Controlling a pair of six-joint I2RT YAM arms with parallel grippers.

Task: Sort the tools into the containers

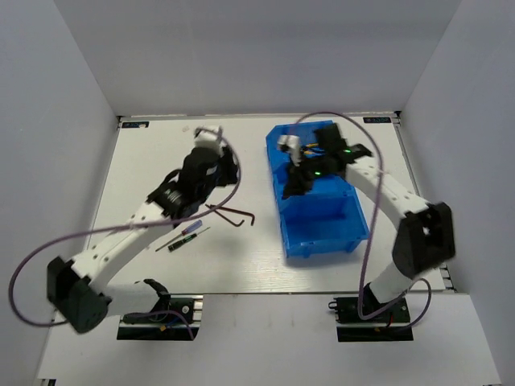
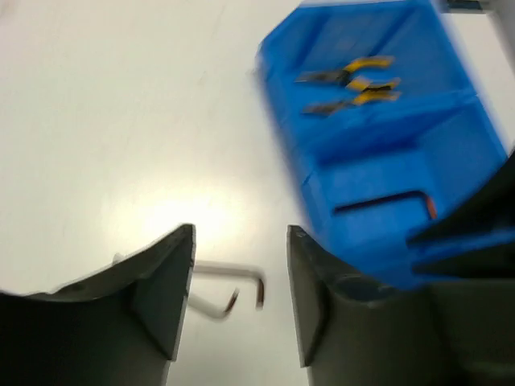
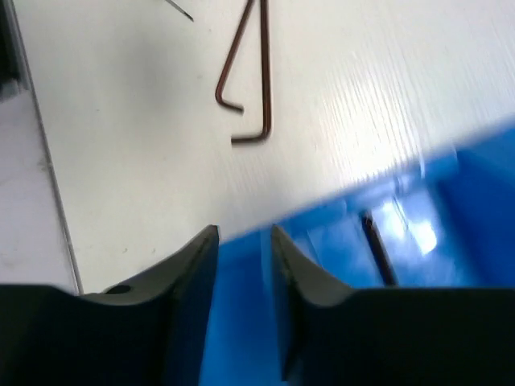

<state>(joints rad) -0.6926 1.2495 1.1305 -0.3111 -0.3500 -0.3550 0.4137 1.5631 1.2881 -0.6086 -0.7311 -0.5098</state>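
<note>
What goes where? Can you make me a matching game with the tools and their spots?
Things:
1. pliers with yellow-orange and black handles
2. thin short screwdrivers
3. two brown L-shaped metal hex keys lying together
4. single dark L-shaped hex key

Places:
A. middle compartment of the bright blue plastic bin
B. white table, farthest from the bin
C. far compartment of the bin
D. white table, nearer the bin

Pairs: 1-C, 2-B, 3-D, 4-A

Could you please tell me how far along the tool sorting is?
Done: two pliers and one hex key lie in the blue bins. In hand: nothing; left gripper and right gripper are open, empty. Remaining: two hex keys and the screwdrivers on the table.
</note>
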